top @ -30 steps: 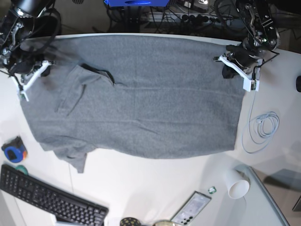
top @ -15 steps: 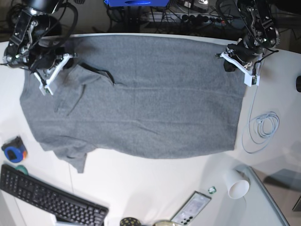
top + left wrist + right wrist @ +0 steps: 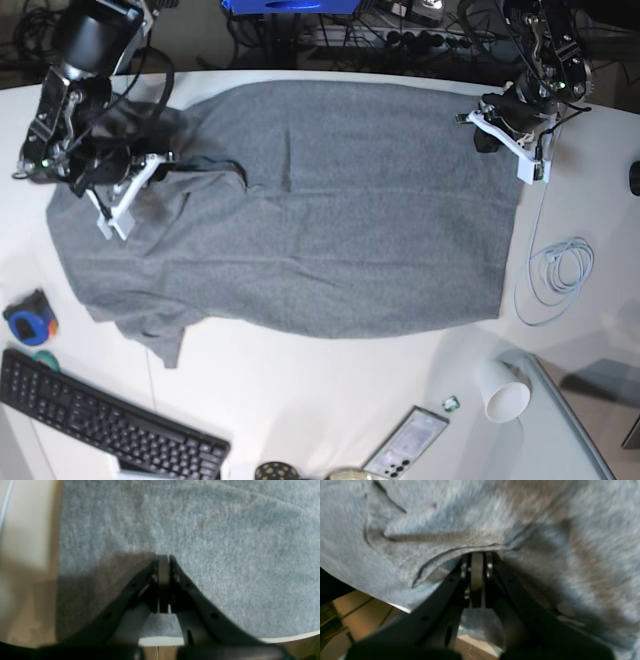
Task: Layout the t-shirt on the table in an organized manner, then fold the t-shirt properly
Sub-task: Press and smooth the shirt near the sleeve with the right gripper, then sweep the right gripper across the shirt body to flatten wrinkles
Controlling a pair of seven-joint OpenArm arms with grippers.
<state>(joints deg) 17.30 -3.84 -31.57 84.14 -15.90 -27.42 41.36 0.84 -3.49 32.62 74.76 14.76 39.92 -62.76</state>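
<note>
T-shirt (image 3: 300,230) spread across table (image 3: 330,400), hem toward left claw (image 3: 532,170), neck end bunched. Step: layout, likely first fold of shoulder edge. Right claw (image 3: 110,225) clenched on t-shirt fabric near collar, fabric lifted over. Left claw clamped tight, apparently empty, at hem corner. Next: carry pinched edge inward, lay flat, smooth sleeve.

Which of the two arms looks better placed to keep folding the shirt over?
The right gripper, probably: it is shut on the t-shirt and has lifted fabric near the neckline, while the left gripper sits shut at the far corner.
</note>
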